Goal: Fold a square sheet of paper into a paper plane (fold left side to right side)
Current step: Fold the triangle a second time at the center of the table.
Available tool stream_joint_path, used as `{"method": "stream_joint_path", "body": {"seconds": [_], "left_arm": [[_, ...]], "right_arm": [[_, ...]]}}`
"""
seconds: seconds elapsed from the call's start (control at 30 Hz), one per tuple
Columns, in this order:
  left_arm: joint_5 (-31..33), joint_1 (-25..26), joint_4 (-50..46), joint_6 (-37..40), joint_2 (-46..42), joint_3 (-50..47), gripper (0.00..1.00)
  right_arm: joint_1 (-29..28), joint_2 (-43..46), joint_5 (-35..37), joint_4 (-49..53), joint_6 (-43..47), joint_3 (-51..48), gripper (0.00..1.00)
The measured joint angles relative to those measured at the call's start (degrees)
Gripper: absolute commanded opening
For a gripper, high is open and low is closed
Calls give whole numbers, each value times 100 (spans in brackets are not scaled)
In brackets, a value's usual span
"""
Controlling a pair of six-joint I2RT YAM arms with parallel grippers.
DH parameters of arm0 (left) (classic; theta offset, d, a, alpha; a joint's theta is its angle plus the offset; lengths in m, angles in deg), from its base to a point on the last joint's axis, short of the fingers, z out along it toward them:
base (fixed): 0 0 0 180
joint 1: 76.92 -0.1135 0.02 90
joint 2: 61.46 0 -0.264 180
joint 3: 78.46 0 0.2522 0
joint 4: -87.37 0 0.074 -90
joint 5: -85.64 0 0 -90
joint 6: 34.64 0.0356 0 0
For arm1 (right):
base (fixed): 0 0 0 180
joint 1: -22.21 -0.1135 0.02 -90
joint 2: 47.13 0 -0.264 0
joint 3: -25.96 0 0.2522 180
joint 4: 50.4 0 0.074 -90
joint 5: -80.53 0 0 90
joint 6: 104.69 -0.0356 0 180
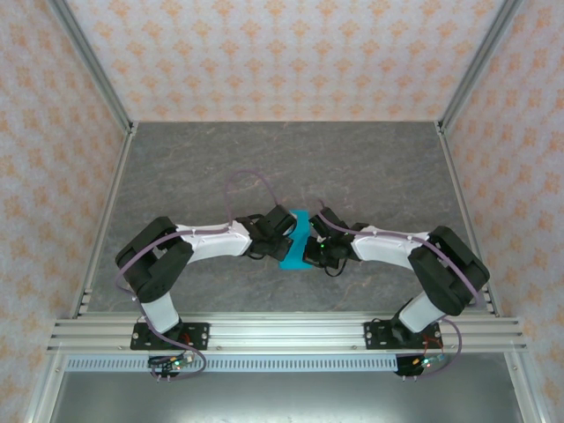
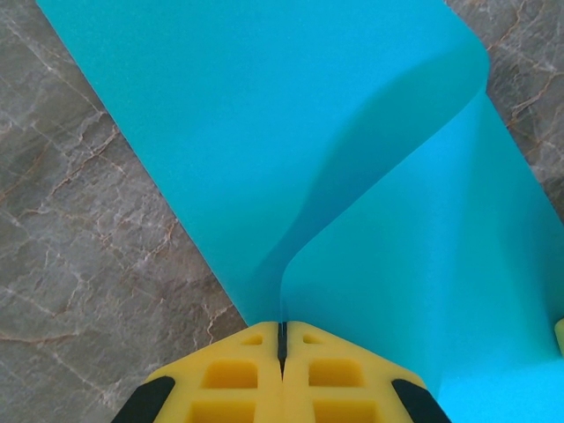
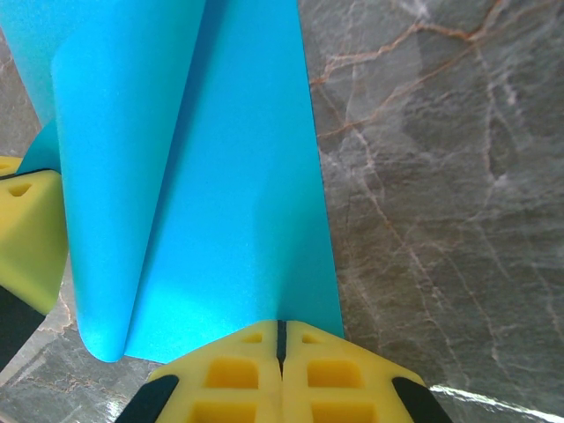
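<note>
**Ann:** Starting on the left. The left jaws are pressed together, pinching the near edge of the square sheet of paper [image 2: 264, 132]. The cyan sheet rises straight out of their seam and rolls over to the right in a soft loop.

**Ben:** Where does the sheet sit overall?

**Ann:** Mid-surface [image 1: 264, 159], on the grey marbled top, tucked between the two wrists. Part of it lies flat and part is lifted and curled.

**Ben:** Any crease?

**Ann:** None I can spot. It's a rounded bend, nothing pressed down.

**Ben:** How will it handle?

**Ann:** My read is featherlight, thin and floppy. It sags wherever it isn't supported, it probably skates on that smooth stone, and it'll wrinkle or tear if the two arms pull against each other. Edges and corners are the places to take it, with a shallow pinch. The middle offers nothing to grab.

**Ben:** And on the right?

**Ann:** The right jaws are closed too, and they look nipped onto the nearest edge of the sheet. Its straight right edge runs away across the stone. The curled flap stands to the left of that, with a yellow finger [image 3: 26, 229] of the other arm just beside it.
</note>
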Motion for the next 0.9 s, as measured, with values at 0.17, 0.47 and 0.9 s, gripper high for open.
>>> {"method": "stream_joint_path", "body": {"seconds": [0.17,0.47,0.9], "left_arm": [[0,0,0,39,-39,0,0],[0,0,0,44,-164,0,0],[15,0,9,44,-107,0,0]], "right_arm": [[0,0,0,0,2,0,0],[0,-4,0,4,2,4,0],[0,-9,0,4,2,4,0]]}}
